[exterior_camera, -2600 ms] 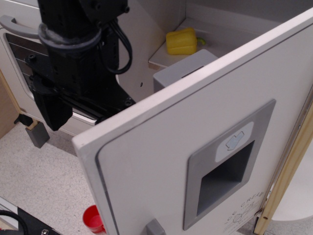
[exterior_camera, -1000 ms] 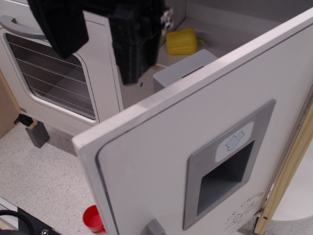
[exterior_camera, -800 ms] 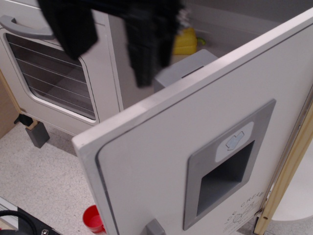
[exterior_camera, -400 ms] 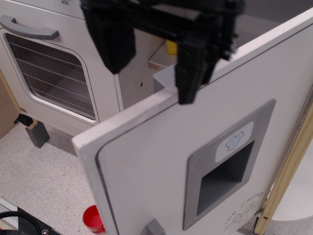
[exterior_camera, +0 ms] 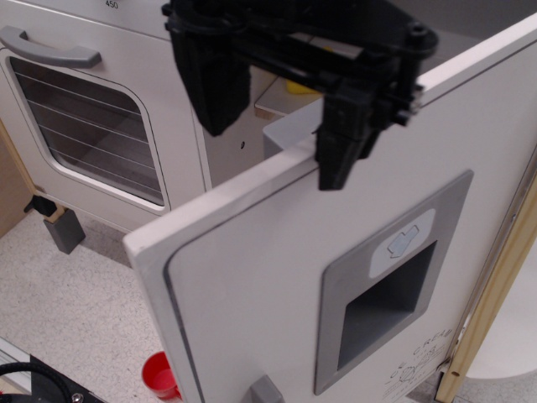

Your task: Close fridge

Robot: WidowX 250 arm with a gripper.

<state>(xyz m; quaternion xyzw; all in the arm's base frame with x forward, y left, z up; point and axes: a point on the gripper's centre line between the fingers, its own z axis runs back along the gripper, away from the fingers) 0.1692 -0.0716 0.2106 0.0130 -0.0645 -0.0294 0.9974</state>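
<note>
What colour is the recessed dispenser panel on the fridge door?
Grey, set into the white fridge door; the dispenser panel shows clearly in the observation.image view.

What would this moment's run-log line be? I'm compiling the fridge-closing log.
phase: approach | gripper: open, straddling door's top edge | fridge: door wide open | contact: cannot tell | oven door: shut

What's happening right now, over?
Black gripper open, straddling the door's top edge. White toy fridge door wide open. Nothing visibly blocking the swing.

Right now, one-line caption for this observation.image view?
Open gripper straddles the top edge of the open fridge door, oven behind.
</note>
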